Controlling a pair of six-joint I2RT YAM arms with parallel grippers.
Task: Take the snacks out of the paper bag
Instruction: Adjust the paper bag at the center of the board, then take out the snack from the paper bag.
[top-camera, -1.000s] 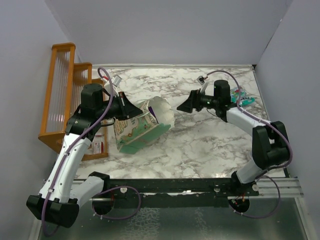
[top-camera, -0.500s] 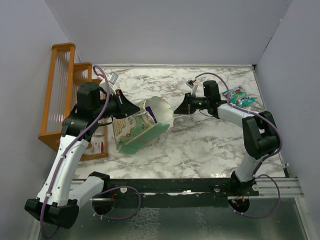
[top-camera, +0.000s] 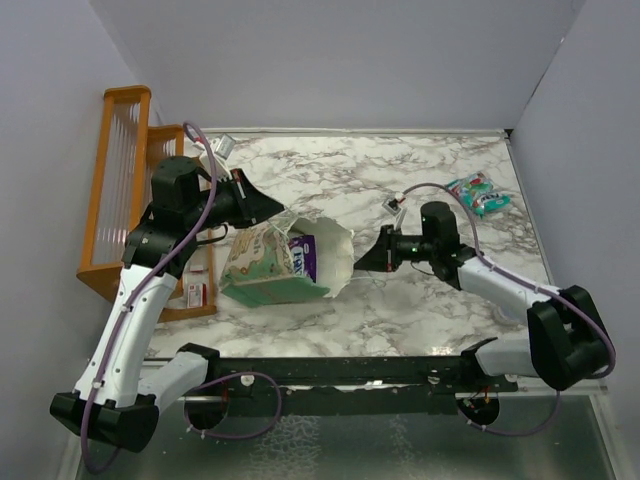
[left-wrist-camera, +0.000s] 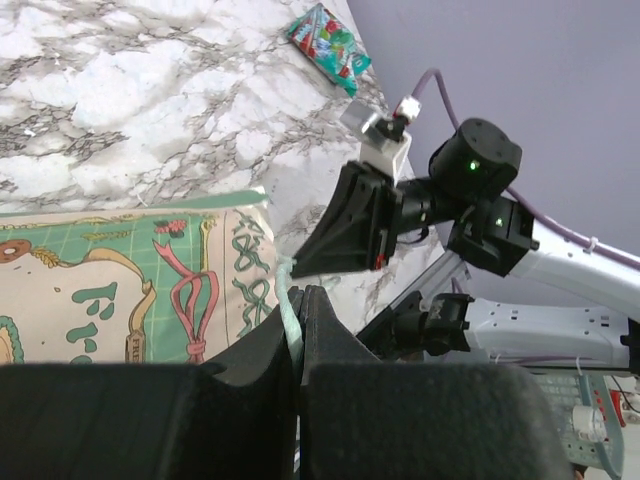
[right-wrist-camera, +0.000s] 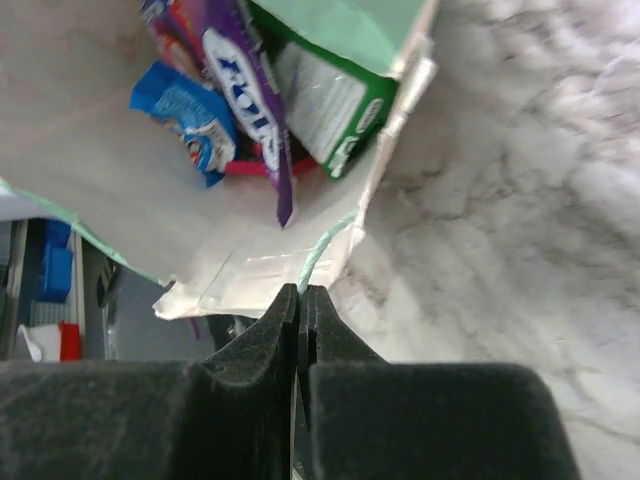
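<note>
The paper bag (top-camera: 275, 265) lay on its side on the desk (top-camera: 420, 300), its long axis running between both pairs of fingers. Its mouth faced the right fingers (top-camera: 364, 262), which pinched its rim, while the left fingers (top-camera: 276, 209) clamped its green edge. Inside, the snacks (right-wrist-camera: 255, 110) sat just beyond the right fingers, with open desk around them and an orange rack (top-camera: 120, 190) behind the left fingers.

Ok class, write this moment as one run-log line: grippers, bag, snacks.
left gripper: shut on paper bag edge | right gripper: shut on its mouth rim | snacks: inside bag | teal packet: out on table
</note>
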